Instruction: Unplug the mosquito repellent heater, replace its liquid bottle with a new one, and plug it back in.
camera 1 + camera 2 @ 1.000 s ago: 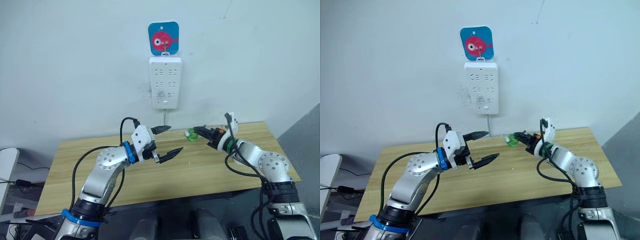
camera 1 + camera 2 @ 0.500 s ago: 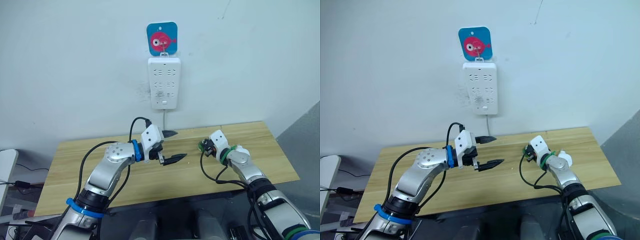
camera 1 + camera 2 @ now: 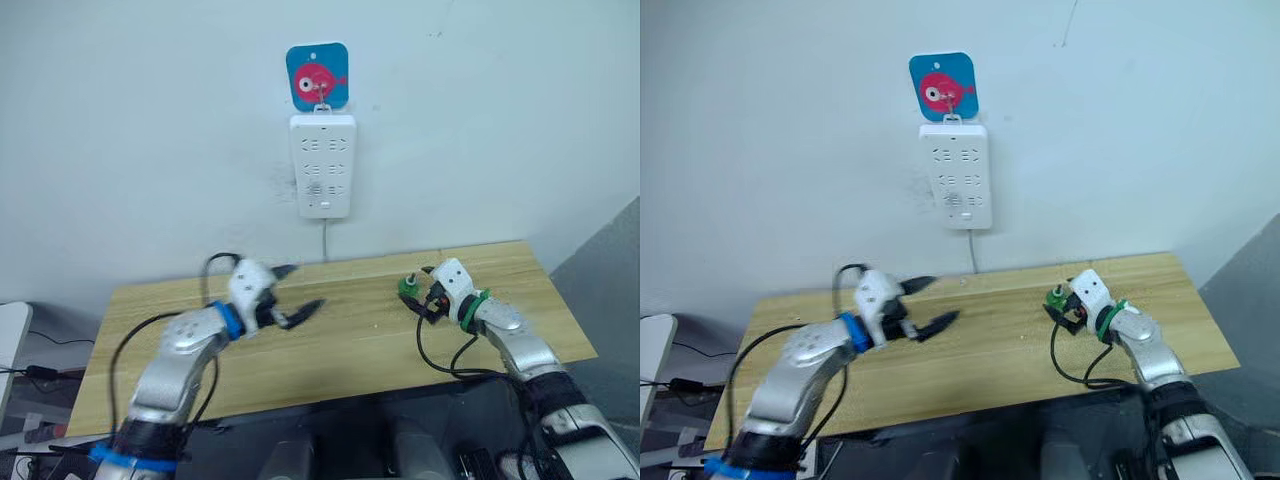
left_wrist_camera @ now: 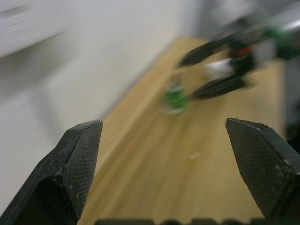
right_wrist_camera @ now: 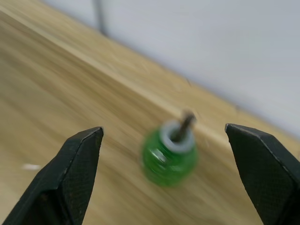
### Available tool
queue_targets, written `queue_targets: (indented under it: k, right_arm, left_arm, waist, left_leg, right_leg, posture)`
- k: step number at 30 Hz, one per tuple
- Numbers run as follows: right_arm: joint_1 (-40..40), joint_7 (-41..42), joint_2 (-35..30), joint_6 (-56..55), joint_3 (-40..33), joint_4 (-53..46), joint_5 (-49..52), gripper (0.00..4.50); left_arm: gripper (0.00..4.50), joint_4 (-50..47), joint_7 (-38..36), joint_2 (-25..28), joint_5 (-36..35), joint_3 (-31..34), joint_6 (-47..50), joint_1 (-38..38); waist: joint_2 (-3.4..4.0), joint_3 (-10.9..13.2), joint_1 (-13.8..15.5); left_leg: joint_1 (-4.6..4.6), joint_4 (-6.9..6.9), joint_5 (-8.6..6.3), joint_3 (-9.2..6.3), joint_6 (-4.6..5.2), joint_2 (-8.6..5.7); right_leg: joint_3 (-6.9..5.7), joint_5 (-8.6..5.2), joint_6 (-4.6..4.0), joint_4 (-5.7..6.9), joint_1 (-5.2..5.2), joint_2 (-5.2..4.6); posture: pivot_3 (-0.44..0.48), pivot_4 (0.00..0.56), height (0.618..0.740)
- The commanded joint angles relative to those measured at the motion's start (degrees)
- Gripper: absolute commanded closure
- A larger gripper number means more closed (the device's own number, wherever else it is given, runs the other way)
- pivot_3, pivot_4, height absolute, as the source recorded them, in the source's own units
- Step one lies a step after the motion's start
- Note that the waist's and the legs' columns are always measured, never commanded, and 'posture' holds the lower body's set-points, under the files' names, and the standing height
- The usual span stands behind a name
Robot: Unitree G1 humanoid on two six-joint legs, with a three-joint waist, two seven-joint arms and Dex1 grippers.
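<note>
My right gripper (image 5: pixel 164 178) stands with its fingers spread wide and nothing between them. The liquid bottle (image 5: pixel 169 157), green with a dark wick stick at its neck and no cap, stands upright on the wooden table (image 3: pixel 380 340) just ahead of those fingers, near the back edge by the wall, free of contact. My left gripper (image 3: pixel 292 293) is likewise spread open and empty, held above the table's left half, well apart from the bottle. In its wrist view the bottle and my right gripper's black fingers appear beyond it. A white power strip (image 3: pixel 322 165) hangs on the wall below a blue hook plate with a pink fish (image 3: pixel 317 76).
</note>
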Motion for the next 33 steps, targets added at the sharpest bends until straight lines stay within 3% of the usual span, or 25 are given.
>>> queue_targets:
  k: [1,5,9,22,30,33]
  right_arm:
    - [-2.07,3.85,-0.08,13.53,1.27,-18.41,5.62,0.05]
    - [-7.48,5.88,2.63,27.36,4.28,-29.18,11.36,0.05]
    - [-12.49,7.45,5.02,34.91,7.30,-32.00,14.02,0.05]
    - [-18.09,8.19,5.90,41.10,8.64,-32.96,14.50,0.05]
    - [-18.95,6.90,7.51,42.27,8.14,-33.77,14.59,0.05]
    - [-18.52,6.87,7.51,42.12,8.36,-33.88,14.25,0.00]
  left_arm:
    - [0.00,-0.03,8.82,-2.46,2.08,8.58,-7.19,7.38]
    - [0.00,2.42,15.73,-7.16,4.91,11.79,-13.22,15.19]
    - [0.00,9.55,18.34,-11.04,5.19,11.12,-16.54,15.58]
    - [0.00,47.49,22.87,-13.95,10.88,6.35,-33.05,-7.47]
    - [0.00,53.87,27.01,-13.57,12.66,5.56,-37.37,-9.98]
    - [0.54,55.54,27.71,-12.97,13.62,4.93,-38.12,-11.20]
  waist:
    - [-0.03,0.37,-0.04]
    - [-0.16,1.61,0.31]
    - [-0.26,2.78,1.79]
    - [-0.43,4.24,0.70]
    - [-0.43,4.27,0.15]
    - [-0.43,4.27,0.18]
  left_leg:
    - [0.03,0.00,-0.01,0.00,0.00,0.05]
    - [0.15,0.00,-0.13,-0.15,0.19,0.12]
    - [0.10,0.02,-0.13,-0.66,0.19,0.08]
    - [0.00,0.05,0.09,-1.37,-0.20,-0.11]
    - [0.01,-0.02,0.10,-1.39,-0.21,-0.14]
    - [0.01,-0.02,0.09,-1.38,-0.20,-0.18]
  right_leg:
    - [-0.03,0.00,-0.01,0.00,0.02,0.00]
    - [-0.07,-0.02,-0.08,-0.08,0.28,-0.06]
    - [-0.55,0.08,-0.23,-0.59,0.35,-0.10]
    - [-1.62,0.18,-0.31,-0.70,0.82,-0.30]
    - [-1.71,0.18,-0.30,-0.70,0.80,-0.49]
    - [-1.72,0.18,-0.30,-0.72,0.81,-0.52]
  posture:
    - [0.045,0.229,0.740]
    - [0.049,0.264,0.740]
    - [0.054,0.288,0.740]
    - [0.029,0.300,0.740]
    - [0.011,0.294,0.740]
    - [0.016,0.290,0.740]
